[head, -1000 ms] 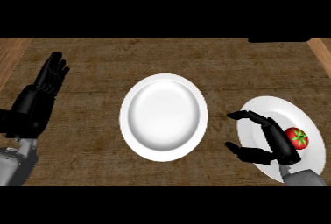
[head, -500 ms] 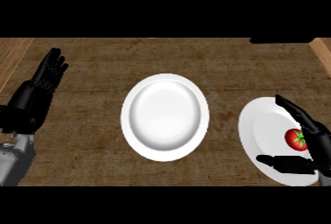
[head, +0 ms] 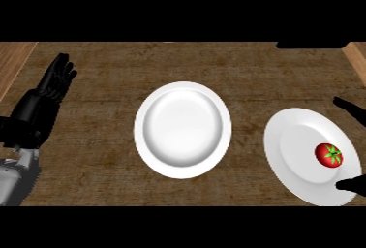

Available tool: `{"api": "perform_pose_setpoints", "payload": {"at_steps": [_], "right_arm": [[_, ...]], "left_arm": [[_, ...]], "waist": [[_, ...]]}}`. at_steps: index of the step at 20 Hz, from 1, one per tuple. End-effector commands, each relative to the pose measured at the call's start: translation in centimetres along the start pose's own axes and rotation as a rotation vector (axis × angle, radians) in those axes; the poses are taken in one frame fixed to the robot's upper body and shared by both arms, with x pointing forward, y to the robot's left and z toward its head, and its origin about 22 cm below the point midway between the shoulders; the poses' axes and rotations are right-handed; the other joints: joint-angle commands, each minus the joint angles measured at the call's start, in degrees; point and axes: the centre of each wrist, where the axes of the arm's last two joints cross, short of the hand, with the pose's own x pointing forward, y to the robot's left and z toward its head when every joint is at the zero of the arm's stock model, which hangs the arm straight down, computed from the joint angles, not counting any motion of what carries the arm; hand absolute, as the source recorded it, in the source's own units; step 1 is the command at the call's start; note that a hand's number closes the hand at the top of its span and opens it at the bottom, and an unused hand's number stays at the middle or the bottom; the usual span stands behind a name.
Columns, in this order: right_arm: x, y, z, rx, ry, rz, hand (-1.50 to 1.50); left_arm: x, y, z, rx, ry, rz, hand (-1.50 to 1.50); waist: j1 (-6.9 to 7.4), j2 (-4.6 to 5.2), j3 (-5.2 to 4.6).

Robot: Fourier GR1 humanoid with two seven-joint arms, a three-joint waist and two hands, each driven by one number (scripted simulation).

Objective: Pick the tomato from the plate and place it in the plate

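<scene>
A red tomato (head: 328,155) with a green stem lies on the right part of the white plate (head: 293,150) at the view's right. A second white plate (head: 183,128) lies at the counter's middle with nothing on it. Only two black tips of my right hand (head: 350,184) show at the right edge, one above the tomato and one below it, spread apart and not touching it. My left hand (head: 44,99) rests open at the far left, fingers straight and pointing away.
The counter top is dark wood grain, with lighter wooden strips along its left edge (head: 14,63) and at the upper right corner (head: 358,55).
My right hand has slid right, off the tomato's left side, until only its tips show at the edge. The tomato now lies uncovered. The left hand has stayed still.
</scene>
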Motion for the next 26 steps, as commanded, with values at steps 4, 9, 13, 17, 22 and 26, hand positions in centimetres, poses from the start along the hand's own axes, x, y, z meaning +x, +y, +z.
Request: {"api": "perform_pose_setpoints", "payload": {"at_steps": [4,9,13,17,22,26], "right_arm": [[2.0,-0.7,0.3,0.299,0.256,0.215,-1.5],[2.6,-1.8,-2.6,0.339,0.297,0.244,-1.5],[3.3,-0.4,-2.5,0.308,0.328,0.281,-1.5],[0.8,0.9,-2.7,0.313,0.405,0.359,-1.5],[-0.4,4.0,-4.0,0.346,0.482,0.365,-1.5],[-3.0,3.0,-4.6,0.35,0.482,0.35,-1.5]], "left_arm": [[1.2,0.7,-0.6,-0.006,-0.012,-0.005,0.0],[0.4,-0.4,-1.5,-0.006,-0.003,0.009,0.0],[0.8,2.2,-1.4,-0.002,0.001,0.009,0.0],[-0.4,0.2,0.5,-0.008,-0.021,-0.002,0.0],[0.6,-0.5,0.3,-0.017,-0.002,0.005,0.0],[0.8,1.3,-1.7,-0.009,0.0,0.0,0.0]], "waist": [[0.92,0.25,0.15],[1.05,0.4,0.25],[0.5,0.24,0.24],[0.74,0.22,0.26],[0.88,0.21,0.28],[0.65,0.28,0.28]]}}
